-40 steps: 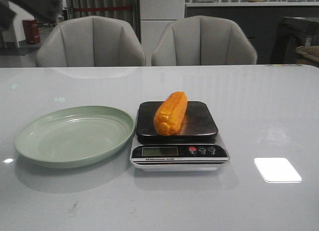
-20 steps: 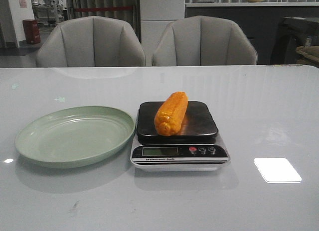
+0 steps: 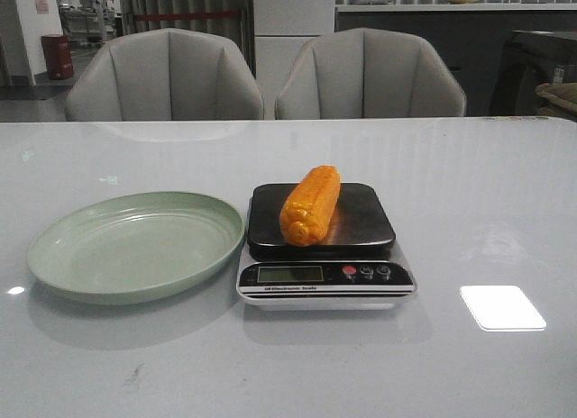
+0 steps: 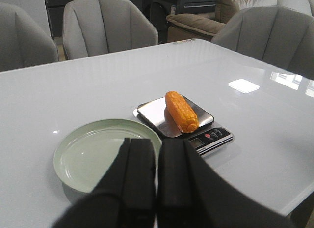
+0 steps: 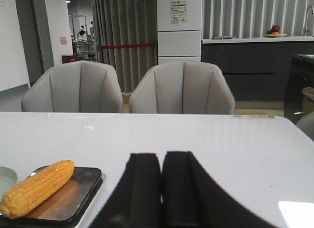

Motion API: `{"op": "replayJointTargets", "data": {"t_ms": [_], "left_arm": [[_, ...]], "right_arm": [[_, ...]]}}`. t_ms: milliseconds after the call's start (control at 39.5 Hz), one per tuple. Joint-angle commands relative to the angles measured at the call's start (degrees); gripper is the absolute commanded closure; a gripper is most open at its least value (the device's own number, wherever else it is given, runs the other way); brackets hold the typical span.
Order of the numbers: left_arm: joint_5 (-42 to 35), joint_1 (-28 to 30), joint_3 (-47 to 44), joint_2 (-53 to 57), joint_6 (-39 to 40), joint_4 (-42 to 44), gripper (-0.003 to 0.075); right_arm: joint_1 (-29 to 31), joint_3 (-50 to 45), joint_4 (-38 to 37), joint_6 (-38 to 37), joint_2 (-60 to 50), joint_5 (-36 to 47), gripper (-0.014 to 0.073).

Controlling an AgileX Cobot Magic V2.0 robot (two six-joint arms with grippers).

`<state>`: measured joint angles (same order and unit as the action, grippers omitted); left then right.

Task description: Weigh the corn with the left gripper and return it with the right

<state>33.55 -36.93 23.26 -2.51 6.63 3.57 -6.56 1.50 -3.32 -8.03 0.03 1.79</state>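
Left hand (image 4: 157, 181): 2 fingers pressed together, nothing held, raised above surface (image 3: 487, 184) near green plate (image 4: 73, 161). Right hand (image 5: 162, 188): fingers closed flat against each other, empty, hovering off to scale's side. Corn (image 3: 309, 204) lies lengthwise on dark platform of scale (image 3: 361, 222), touched by neither hand. Plate just beside scale, on robot's left.

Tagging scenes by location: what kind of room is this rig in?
Probably a dining or kitchen-style showroom: a glossy white dining table with padded grey chairs behind it, a white fridge, and a dark counter with a sink tap at the back.
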Motion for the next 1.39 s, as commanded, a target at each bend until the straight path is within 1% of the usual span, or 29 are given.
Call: {"op": "replayJointTargets", "data": {"t_ms": [0,101,177,253,582,733,860,1037,1087,1138,1214,1315,1365], "left_arm": [[-4.26,-0.34,1.31,-0.73,0.05,0.17,0.0607],[-4.26,-0.34,1.31,-0.73,0.05,0.17,0.0607],[-4.26,-0.34,1.31,-0.73,0.05,0.17,0.0607],[-4.26,-0.34,1.31,-0.73,0.05,0.17,0.0607],[-4.26,-0.34,1.31,-0.73,0.05,0.17,0.0607],[-4.26,-0.34,1.31,-0.73,0.05,0.17,0.0607],[-4.26,-0.34,1.31,-0.73,0.05,0.17,0.0607],[-4.26,-0.34,1.31,-0.73,0.05,0.17,0.0607],[-4.26,-0.34,1.31,-0.73,0.05,0.17,0.0607],[-4.26,-0.34,1.31,-0.73,0.05,0.17,0.0607],[-4.26,-0.34,1.31,-0.73,0.05,0.17,0.0607],[-4.26,-0.34,1.31,-0.73,0.05,0.17,0.0607],[-4.26,-0.34,1.31,-0.73,0.05,0.17,0.0607]], "right_arm": [[0.31,6.56,-0.64,0.45,4.96,0.37,0.0447],[0.31,11.93,-0.05,0.39,11.35,-4.79,0.0447],[0.31,16.38,0.07,0.39,15.61,-11.47,0.0447],[0.31,18.79,0.07,0.39,18.63,-14.78,0.0447],[-0.31,19.2,0.07,0.39,24.11,-15.01,0.0438],[-4.26,20.96,-0.1,1.02,28.78,-16.51,0.0356],[-9.69,24.02,-0.9,4.66,34.0,-16.67,0.0273],[-16.21,31.01,-0.12,4.86,42.06,-17.26,0.0084],[-17.36,33.03,1.05,4.86,43.79,-16.9,0.0049],[-17.6,34.33,1.77,4.86,45.15,-15.9,0.0032],[-17.66,35.17,3.81,4.72,47.13,-13.84,0.0031],[-17.66,35.32,10.22,3.96,49.76,-9.17,0.0031],[-17.66,35.32,14.91,3.83,51.07,-7.09,0.0031]]}}
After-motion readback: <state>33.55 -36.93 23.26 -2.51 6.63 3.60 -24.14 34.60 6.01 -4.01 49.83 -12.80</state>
